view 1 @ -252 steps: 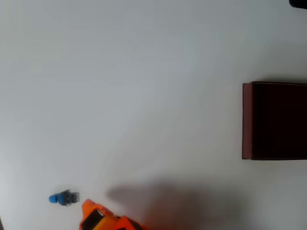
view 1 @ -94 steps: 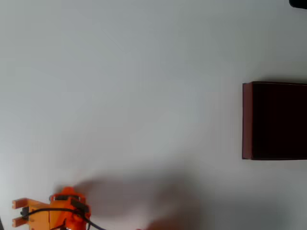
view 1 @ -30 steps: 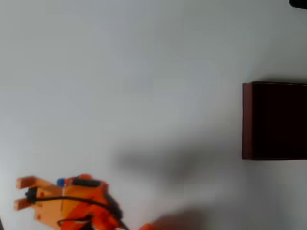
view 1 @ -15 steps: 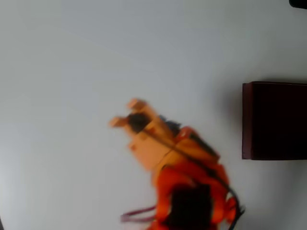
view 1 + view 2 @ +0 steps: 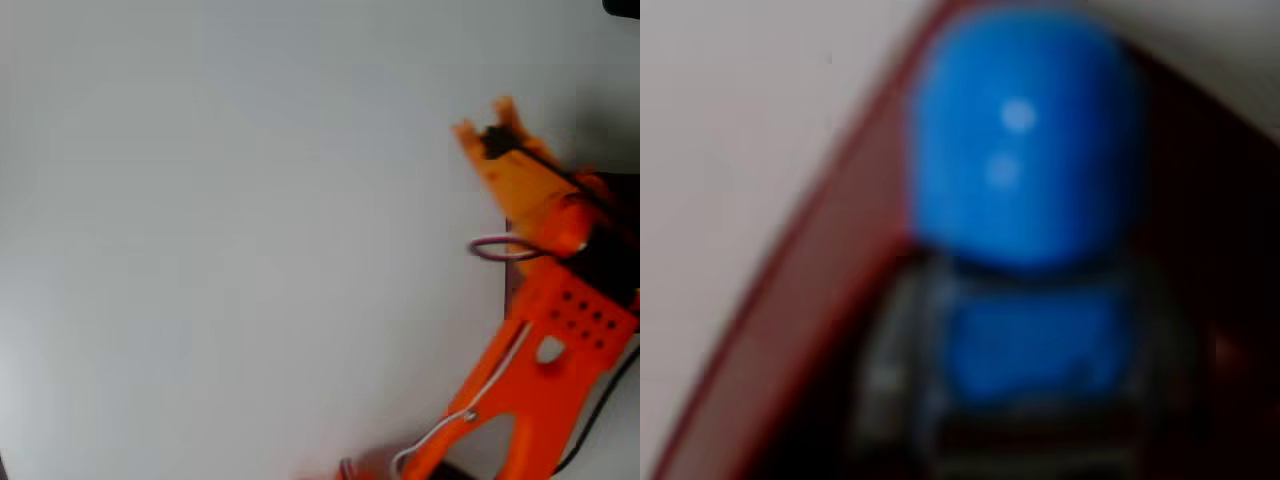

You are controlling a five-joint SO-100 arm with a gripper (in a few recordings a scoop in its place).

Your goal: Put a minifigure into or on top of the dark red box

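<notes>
The minifigure (image 5: 1025, 150) looms close and blurred in the wrist view, with its bright blue rounded head up and its grey-dark body below. Behind it run the dark red box's wall (image 5: 810, 320) and its near-black inside. In the overhead view my orange gripper (image 5: 485, 120) points up and left at the right side of the table, just beyond the box's upper left corner. Its fingers stand close together with a small dark thing between them. The arm covers most of the dark red box (image 5: 509, 285), leaving a sliver of its left wall in sight.
White table (image 5: 200, 250) spreads across the left and middle of the overhead view. A small dark object (image 5: 622, 6) sits at the top right corner. The arm's cables hang near the bottom edge.
The arm has swung from the table's lower left up and to the right, lifting the minifigure off its spot, and now hangs over the box's left side.
</notes>
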